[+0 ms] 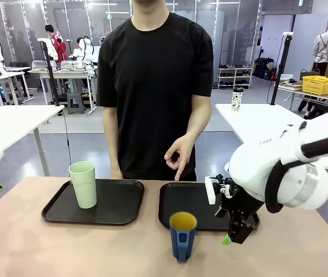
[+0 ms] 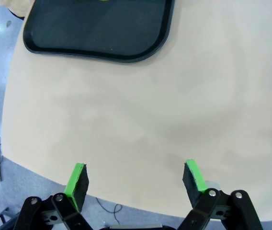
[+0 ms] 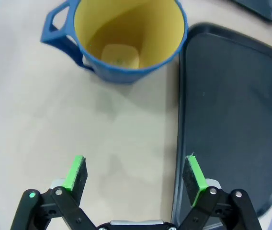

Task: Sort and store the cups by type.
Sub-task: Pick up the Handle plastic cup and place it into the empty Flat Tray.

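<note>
From here the bench [image 2: 126,120] reads as smooth, matt beige laminate, I think. The tray [image 3: 232,105] looks like black plastic with a faint sheen. The green tumbler [image 1: 84,183] is matt plastic. The blue cup [image 3: 121,72] is smooth, slightly glossy inside. My right pincer [image 3: 135,173] carries matt, rubbery-looking green pads [image 3: 194,175].

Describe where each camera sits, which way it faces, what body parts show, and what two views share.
Front: on the robot's side, facing the person across the table; right arm, right hand, person's hand show.
Left wrist: over the table's edge, looking down at it and the left tray; open left hand shows.
Right wrist: looking down at blue cup and right tray; open right hand shows.
Shared: front and right wrist show the blue cup.
</note>
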